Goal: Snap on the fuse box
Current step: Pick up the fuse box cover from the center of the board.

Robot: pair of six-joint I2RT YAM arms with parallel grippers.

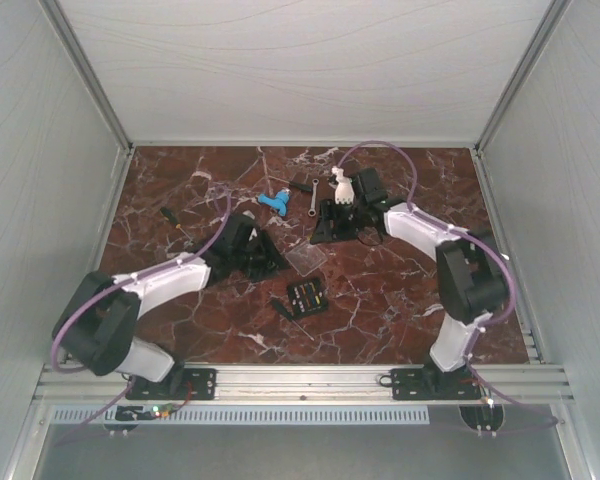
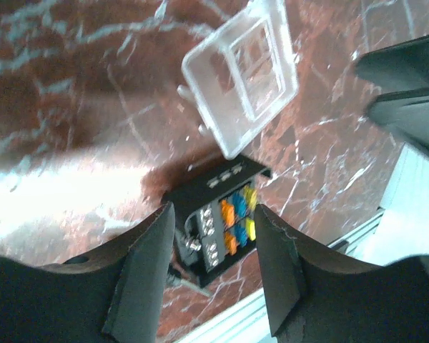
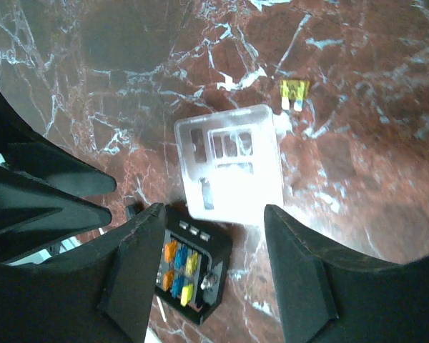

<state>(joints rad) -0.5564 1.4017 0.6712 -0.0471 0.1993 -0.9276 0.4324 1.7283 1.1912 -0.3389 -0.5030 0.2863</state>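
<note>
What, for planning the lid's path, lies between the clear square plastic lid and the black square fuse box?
Nothing: only a narrow strip of bare red marble tabletop separates clear lid and fuse box, seen in the left wrist view.

Black fuse box (image 2: pixel 218 221), clear lid (image 2: pixel 239 71), white-veined maroon table (image 2: pixel 71 86)

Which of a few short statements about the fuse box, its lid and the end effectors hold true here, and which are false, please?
1. The clear lid lies beside the fuse box, not snapped on. True.
2. The left end effector grips the lid. False: it is open and holds nothing.
3. A loose yellow fuse lies apart from the lid. True.
4. The fuse box's slots are all empty. False: orange, blue and yellow fuses sit in it.
</note>
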